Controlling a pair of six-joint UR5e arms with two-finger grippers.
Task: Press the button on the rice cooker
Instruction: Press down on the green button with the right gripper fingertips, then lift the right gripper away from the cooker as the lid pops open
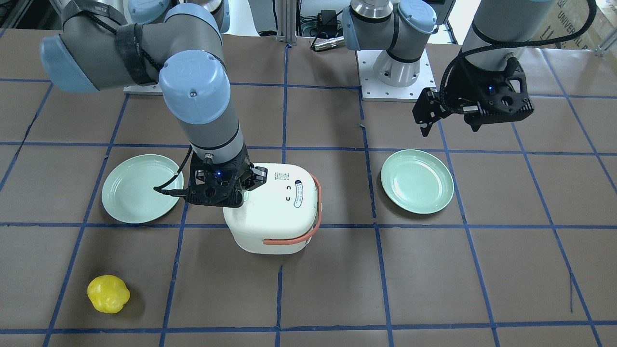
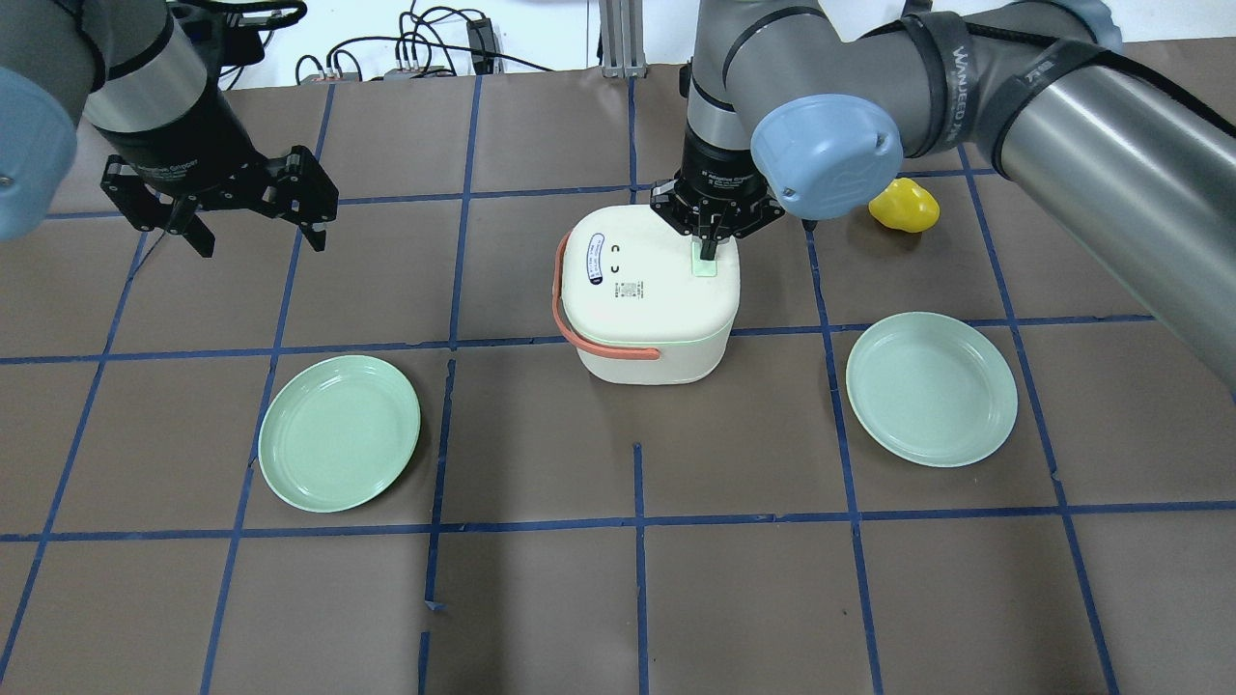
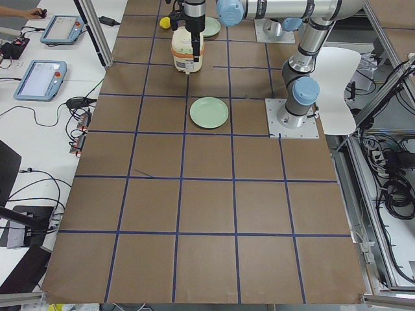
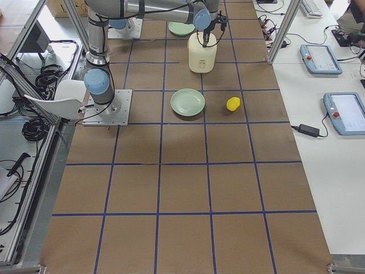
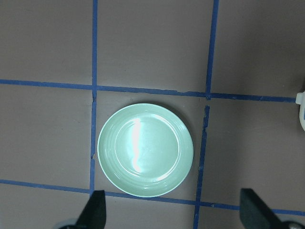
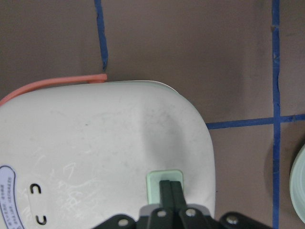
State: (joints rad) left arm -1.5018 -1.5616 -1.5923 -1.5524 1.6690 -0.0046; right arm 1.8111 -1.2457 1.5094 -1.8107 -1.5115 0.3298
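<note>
The white rice cooker point(image 2: 649, 290) with an orange handle point(image 2: 560, 299) stands mid-table; it also shows in the front view point(image 1: 274, 212). Its pale green button point(image 6: 164, 177) sits near the lid's edge point(image 2: 705, 267). My right gripper point(image 2: 708, 249) is shut, fingers together, tips on the button point(image 6: 170, 191). My left gripper point(image 2: 256, 227) hangs open and empty far to the cooker's left, above a green plate point(image 5: 145, 149).
Two green plates lie on the table point(image 2: 340, 431) point(image 2: 931, 388). A yellow toy pepper point(image 2: 904, 206) lies in front of the right arm. Brown table with blue tape grid point(image 2: 637, 512).
</note>
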